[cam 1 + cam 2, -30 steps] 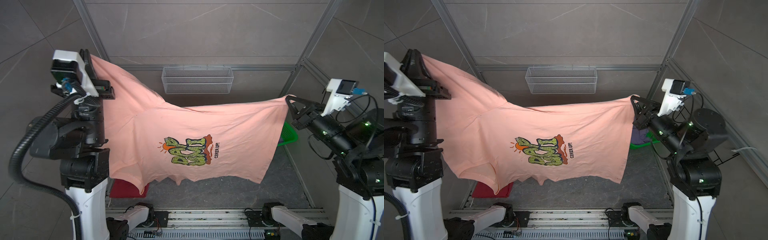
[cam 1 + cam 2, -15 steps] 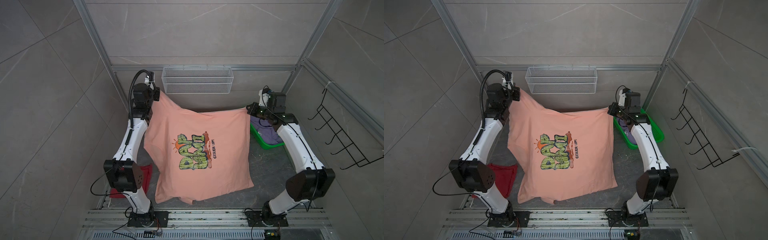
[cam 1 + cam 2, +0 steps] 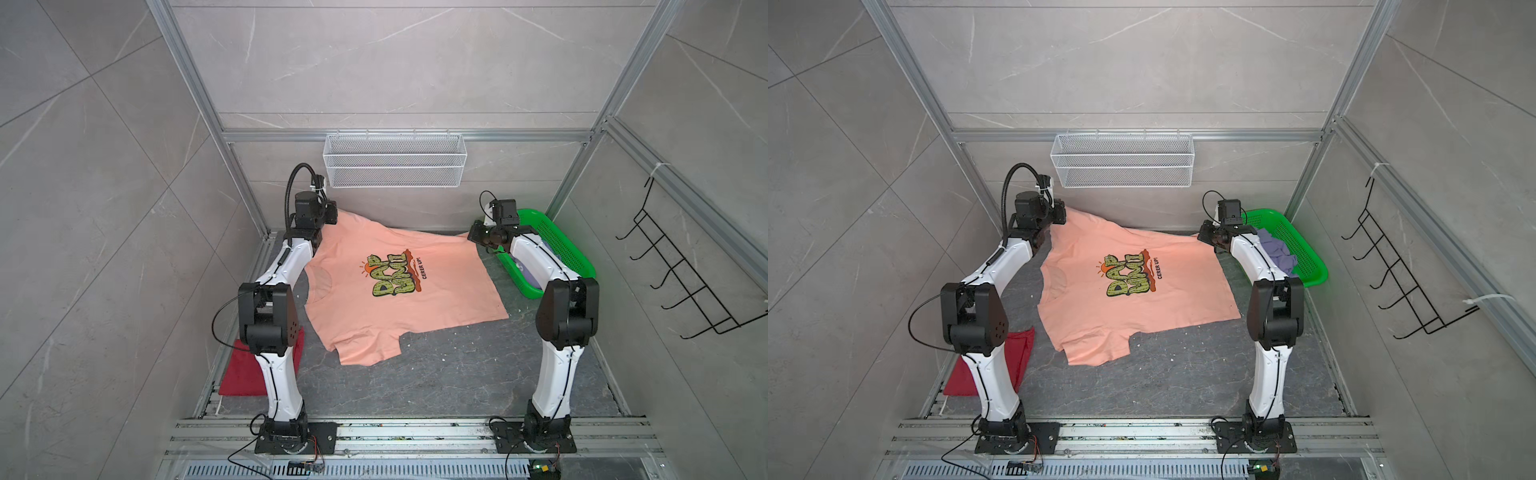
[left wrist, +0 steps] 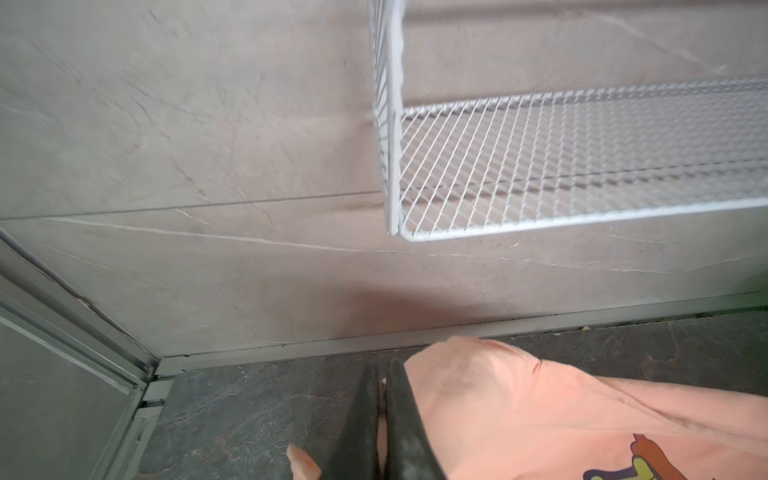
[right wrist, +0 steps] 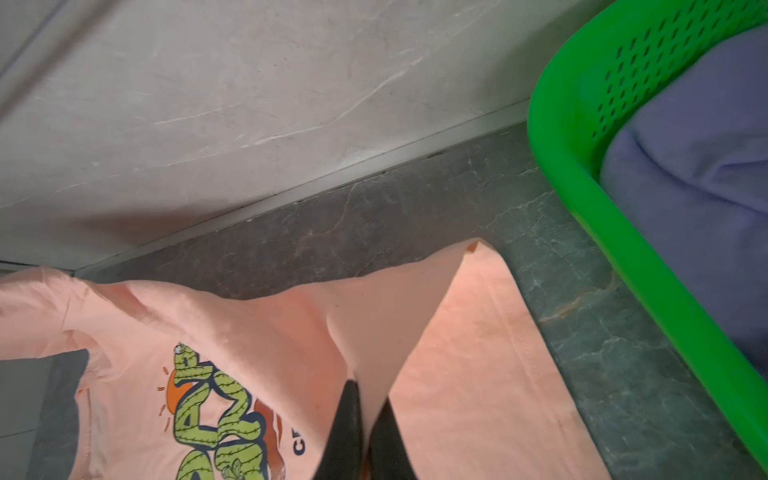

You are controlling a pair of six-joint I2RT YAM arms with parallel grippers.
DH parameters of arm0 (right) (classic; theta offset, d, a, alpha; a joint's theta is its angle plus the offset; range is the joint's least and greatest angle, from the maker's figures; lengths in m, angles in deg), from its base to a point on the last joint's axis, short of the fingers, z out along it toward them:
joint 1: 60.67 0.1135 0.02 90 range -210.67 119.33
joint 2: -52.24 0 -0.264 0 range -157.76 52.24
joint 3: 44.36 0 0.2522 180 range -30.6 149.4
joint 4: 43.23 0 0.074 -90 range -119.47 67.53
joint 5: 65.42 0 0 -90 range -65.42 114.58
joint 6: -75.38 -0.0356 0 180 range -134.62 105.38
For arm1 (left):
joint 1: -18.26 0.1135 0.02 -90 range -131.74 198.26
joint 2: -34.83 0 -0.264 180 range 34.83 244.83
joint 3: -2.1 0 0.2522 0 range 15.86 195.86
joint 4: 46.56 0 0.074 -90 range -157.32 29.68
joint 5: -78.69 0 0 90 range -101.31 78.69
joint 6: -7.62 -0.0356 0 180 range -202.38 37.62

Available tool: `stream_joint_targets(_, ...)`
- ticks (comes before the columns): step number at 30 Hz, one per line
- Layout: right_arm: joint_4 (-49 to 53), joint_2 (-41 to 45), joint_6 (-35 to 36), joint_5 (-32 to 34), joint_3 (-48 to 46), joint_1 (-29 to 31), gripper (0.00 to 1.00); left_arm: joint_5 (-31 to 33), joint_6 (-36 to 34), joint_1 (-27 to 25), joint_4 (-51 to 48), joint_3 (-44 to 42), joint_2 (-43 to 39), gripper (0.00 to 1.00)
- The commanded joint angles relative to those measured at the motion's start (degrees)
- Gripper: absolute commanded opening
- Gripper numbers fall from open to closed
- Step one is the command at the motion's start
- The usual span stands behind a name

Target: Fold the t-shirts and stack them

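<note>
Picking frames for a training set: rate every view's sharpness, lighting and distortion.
Both top views: evenly lit and sharp, but the wide lens splays the aluminium frame posts outward. Left wrist view: fairly sharp, the white wire mesh shelf mostly distinct, the dark fingers of the left gripper blurred. Right wrist view: the graffiti print on the peach-orange t-shirt fairly crisp; green perforated plastic basket and lavender-purple cloth soft.
</note>
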State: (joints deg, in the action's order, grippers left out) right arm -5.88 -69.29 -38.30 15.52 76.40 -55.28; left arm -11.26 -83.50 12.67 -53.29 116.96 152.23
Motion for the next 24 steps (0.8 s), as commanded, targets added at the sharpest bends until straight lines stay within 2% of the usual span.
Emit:
stream_joint_targets(1,-0.32,-3.54,-0.59,2.73,6.23,0.11,0.29,3.53,1.78,0.27,1.65,5.51,2.84,0.39)
stream_joint_targets(2,-0.30,-4.09,-0.49,2.81,7.51,0.06,0.36,4.75,1.46,0.22,0.89,6.64,3.54,0.49)
stream_joint_targets(4,-0.82,-4.24,-0.23,3.07,9.37,0.03,0.44,7.42,1.22,0.29,-2.47,10.11,4.41,0.62)
stream_joint_targets(5,-1.10,-3.80,0.10,3.21,9.42,0.06,0.54,8.12,0.97,0.25,-3.48,10.95,4.37,0.67)
stream_joint_targets(7,-1.85,-1.53,1.44,3.57,8.94,0.08,0.59,10.27,0.54,0.31,-6.61,12.61,3.78,0.73)
stream_joint_targets(11,-1.78,4.30,2.85,4.16,4.46,0.04,0.61,12.56,1.85,0.33,-11.12,10.78,-0.29,0.75)
stream_joint_targets(15,0.43,10.78,1.92,3.17,-4.12,0.06,0.60,9.92,12.02,0.32,-17.68,4.71,-8.02,0.75)
stream_joint_targets(19,1.07,17.53,1.62,5.46,-16.00,-0.02,0.63,4.77,25.84,-0.81,-23.00,-6.72,-16.93,0.75)
stream_joint_targets(21,1.79,19.91,1.31,6.93,-20.84,-0.11,0.65,5.99,29.69,-2.97,-26.62,-12.31,-21.23,0.76)
stream_joint_targets(24,0.79,22.27,0.39,5.25,-28.06,-0.20,0.65,7.64,33.19,-8.23,-29.86,-22.15,-28.18,0.76)
